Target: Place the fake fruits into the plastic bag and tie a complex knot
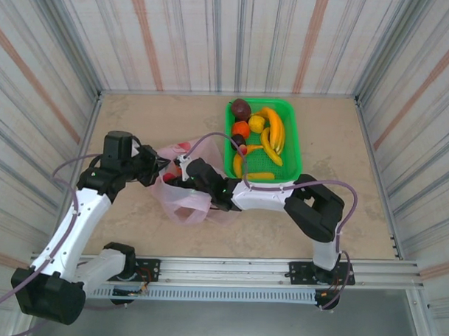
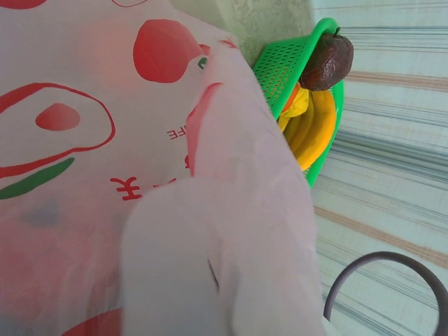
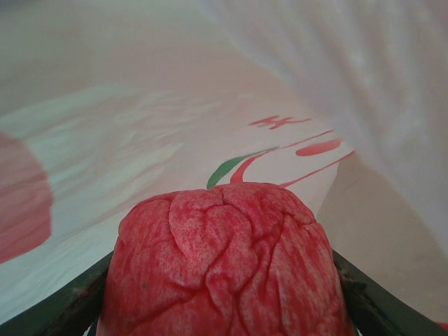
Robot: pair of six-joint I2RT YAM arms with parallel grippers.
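Fake fruit [image 3: 224, 259], red, wrinkled: probably light, hard, slick; take it across the middle. Gripped between right gripper [image 1: 189, 174] jaws, inside plastic bag [image 1: 185, 205]. Bag limp; left gripper [image 1: 156, 168] pinches its rim.

Enclosure: 3 walls [image 1: 214, 42] of pale panelling with vertical grey streaks and a few rust-orange stripes, meeting at 2 rear corners. Table top [image 1: 137, 128]: beige, marbled, matte. Aluminium rail [image 1: 236, 267] runs along the near edge, with a flat grey surface [image 1: 278, 321] below it. Light even, shadows soft.
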